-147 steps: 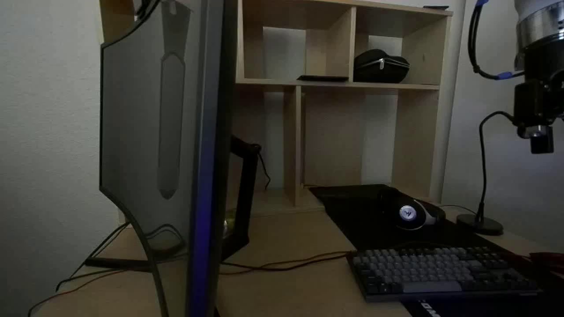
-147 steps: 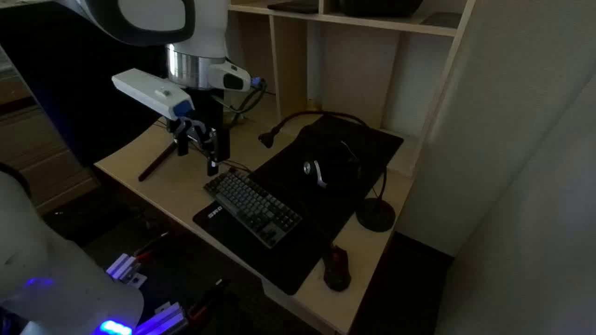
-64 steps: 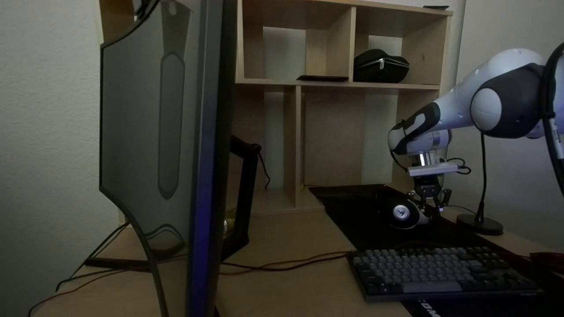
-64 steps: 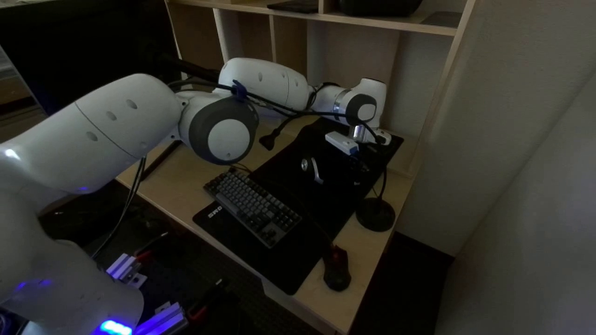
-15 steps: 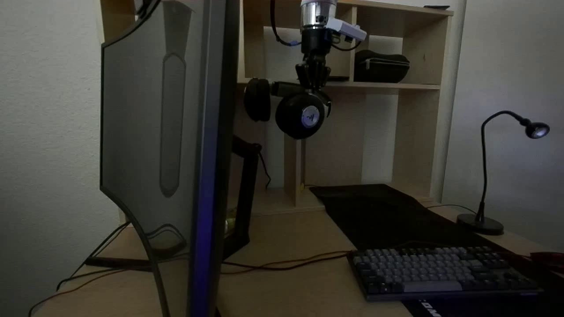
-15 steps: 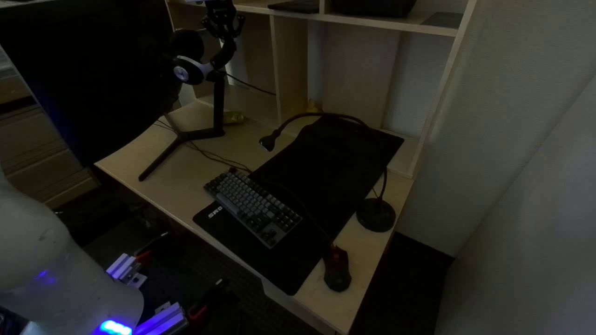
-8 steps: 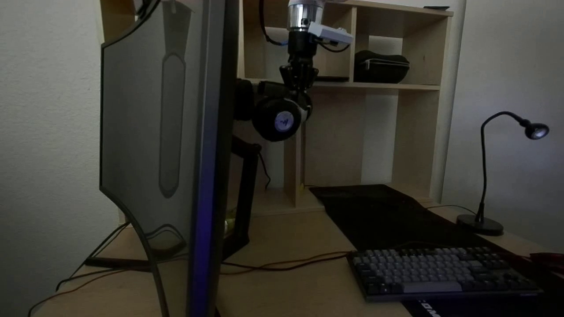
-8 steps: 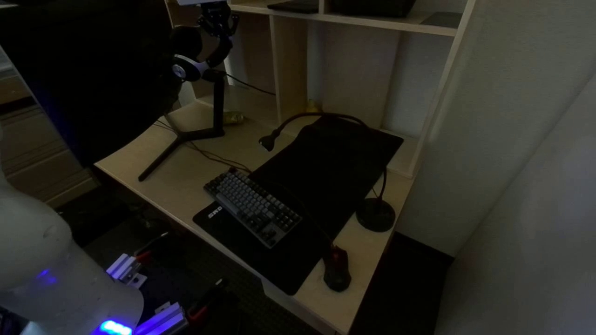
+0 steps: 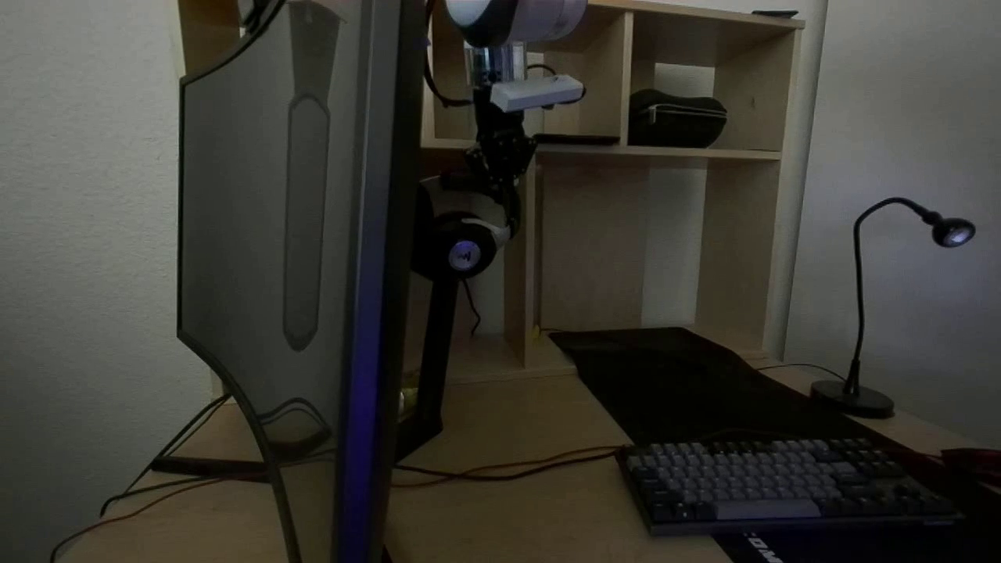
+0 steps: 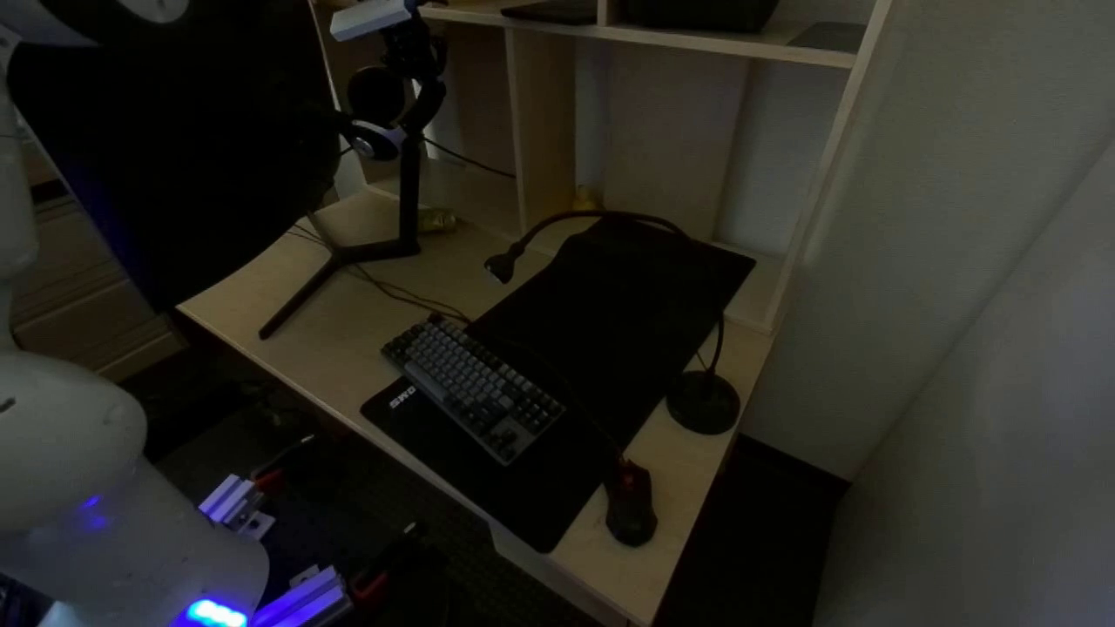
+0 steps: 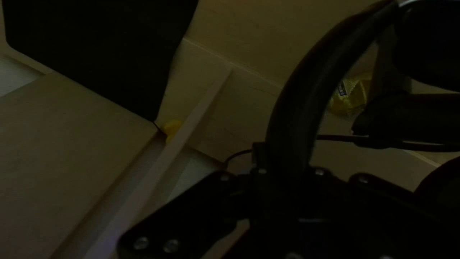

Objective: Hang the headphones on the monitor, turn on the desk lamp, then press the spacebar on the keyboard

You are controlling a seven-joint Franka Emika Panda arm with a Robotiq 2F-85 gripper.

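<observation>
Black over-ear headphones with silvery trim, up in the air: you have your black two-fingered tool clamped on their curved dark headband. They're just beside the upright of the black monitor stand and near your large dark curved monitor; can't tell if they touch either. Crinkly yellow packet lies near that stand. Below your tool, the pale wooden worktop. On it you've got a thin black mat, well apart from the headphones. Black rectangular keyboard with grey keys, mostly on the mat, one end over bare wood; long grey spacebar along its near edge in an exterior view. Black gooseneck desk lamp stands just beside the mat on its round base, neck bent over. Black-and-red mouse sits beside the mat too, past the keyboard's end. Behind, a pale wooden shelf unit, black zipped case in an upper compartment.
</observation>
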